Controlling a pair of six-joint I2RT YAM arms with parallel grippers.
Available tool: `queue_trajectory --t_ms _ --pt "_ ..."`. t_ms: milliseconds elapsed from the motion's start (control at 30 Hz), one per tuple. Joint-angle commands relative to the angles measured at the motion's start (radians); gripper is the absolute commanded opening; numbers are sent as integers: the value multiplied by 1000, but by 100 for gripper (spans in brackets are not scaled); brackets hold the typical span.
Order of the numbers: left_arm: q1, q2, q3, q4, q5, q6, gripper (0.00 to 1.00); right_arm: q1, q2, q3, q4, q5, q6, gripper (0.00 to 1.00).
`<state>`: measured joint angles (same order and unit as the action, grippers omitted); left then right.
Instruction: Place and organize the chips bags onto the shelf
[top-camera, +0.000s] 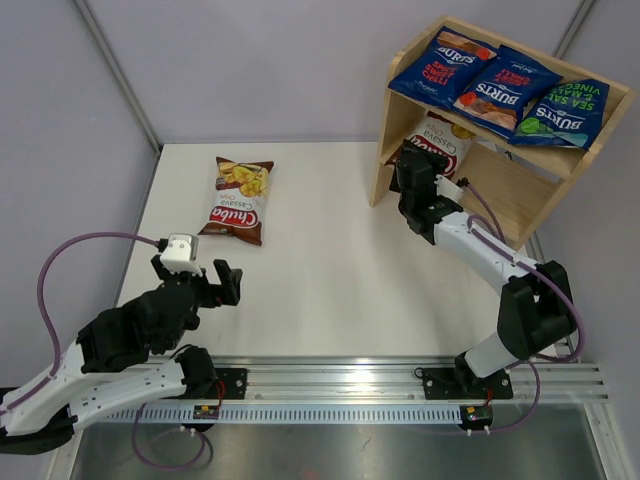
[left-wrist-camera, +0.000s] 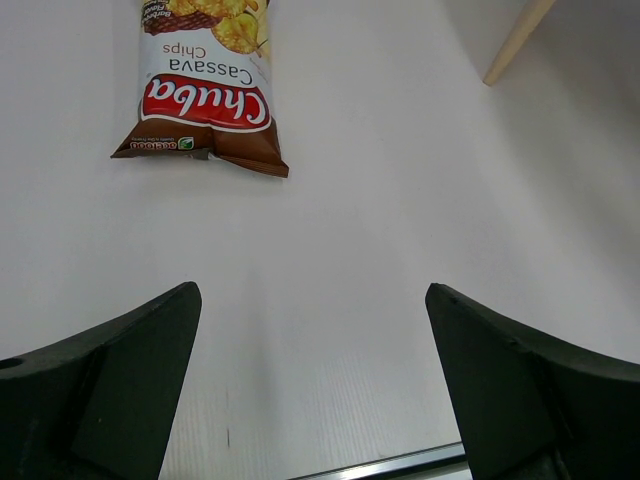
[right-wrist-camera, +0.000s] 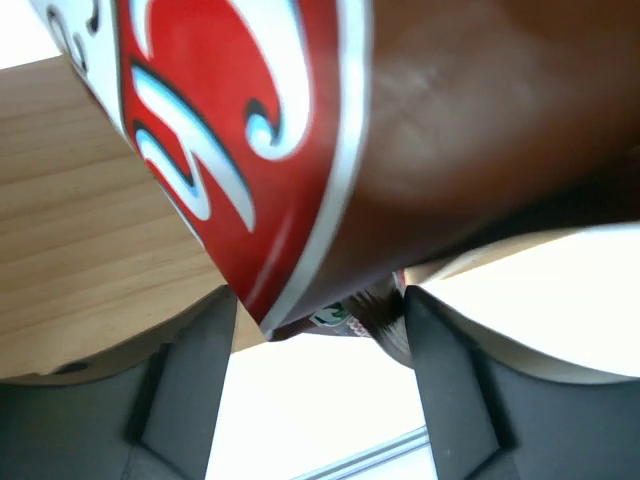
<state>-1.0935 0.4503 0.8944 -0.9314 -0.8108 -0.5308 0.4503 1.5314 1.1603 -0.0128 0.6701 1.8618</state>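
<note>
Burts bags (top-camera: 495, 85): 3, atop shelf (top-camera: 520, 195). Chuba bags (top-camera: 240, 200): 2. Bag A (right-wrist-camera: 450, 120) inside shelf, right gripper (right-wrist-camera: 318, 300) closing on it; bag B (left-wrist-camera: 205, 95) left of shelf, before wide-apart left gripper (left-wrist-camera: 312, 300).

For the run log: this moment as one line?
shelf top tier: three Burts bags | lower tier: Chuba bag, right jaws around its bottom edge, grip unclear | table: second Chuba bag | left jaws: open, empty

Chuba bag (top-camera: 240, 200) left of shelf (top-camera: 520, 195)

Glossy chips bags (top-camera: 240, 200); matt unpainted wooden shelf (top-camera: 522, 196).
</note>
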Motion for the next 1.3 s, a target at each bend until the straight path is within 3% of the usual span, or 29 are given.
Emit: queue_trajectory --t_ms 0,167,300,533,667,1067,1267 --pt "-3 -12 0 39 7 11 99 4 22 9 120 80 -7 68" --pt "-3 -18 0 39 7 12 99 2 44 52 96 128 -29 58" --pt "-5 -24 0 39 4 15 99 2 52 33 198 85 -59 28" --pt "-3 -33 1 37 -1 11 99 36 47 53 244 71 -62 14" --pt "-3 -39 -2 36 -4 8 99 57 32 94 174 74 -75 9" --pt "-5 -73 -2 31 -13 -6 99 47 -5 147 57 -89 -210 14" --pt "-3 -84 -3 28 -14 -8 99 36 4 183 17 -162 -296 36"
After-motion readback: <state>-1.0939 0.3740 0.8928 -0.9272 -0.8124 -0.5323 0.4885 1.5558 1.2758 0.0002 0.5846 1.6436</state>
